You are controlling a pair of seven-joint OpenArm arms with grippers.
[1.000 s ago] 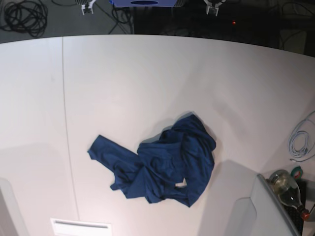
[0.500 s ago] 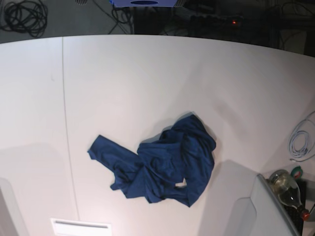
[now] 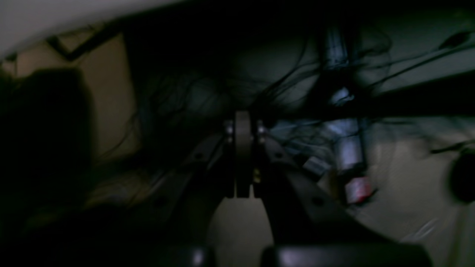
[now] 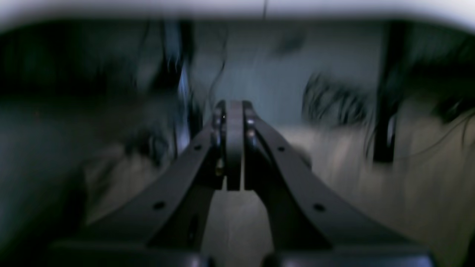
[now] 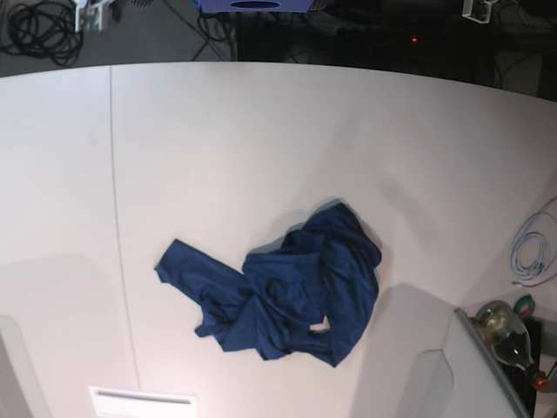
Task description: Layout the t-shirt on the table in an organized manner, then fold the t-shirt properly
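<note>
Nothing is done yet: the t-shirt (image 5: 283,296) lies crumpled at lower centre of the table (image 5: 261,139), the left gripper (image 3: 243,155) and the right gripper (image 4: 233,148) pressed together, empty.

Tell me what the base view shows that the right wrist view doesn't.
Only the base view shows the t-shirt, crumpled in a heap on the table, plus a white cable near the right edge. Only the right wrist view shows the right gripper up close, jaws shut on nothing, against a blurred dark background. Both share the pale table edge, the right gripper's fingers and the dark floor with cables beyond.

No readable text, labels or numbers anywhere
</note>
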